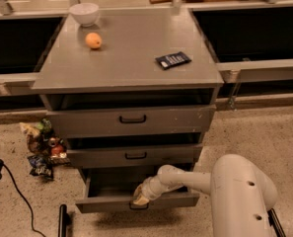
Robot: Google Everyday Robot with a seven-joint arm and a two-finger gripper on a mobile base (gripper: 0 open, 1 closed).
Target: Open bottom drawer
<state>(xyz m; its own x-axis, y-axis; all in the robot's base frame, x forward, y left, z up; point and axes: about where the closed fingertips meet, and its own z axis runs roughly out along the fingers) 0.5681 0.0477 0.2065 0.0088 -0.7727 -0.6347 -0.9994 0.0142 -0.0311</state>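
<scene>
The grey metal cabinet has three drawers. The bottom drawer (111,203) is the shallowest one; it stands pulled out toward me, and its dark inside shows behind the front. My gripper (140,197) is at the centre of that drawer front, right at the small black loop handle (139,207), on the end of my white arm (185,178) that reaches in from the right. The top drawer (131,118) and the middle drawer (134,155) are pushed in.
On the cabinet top lie a white bowl (84,13), an orange (93,40) and a dark packet (173,59). Snack bags (42,147) lie on the floor left of the cabinet. A black cable (18,196) runs along the floor at lower left.
</scene>
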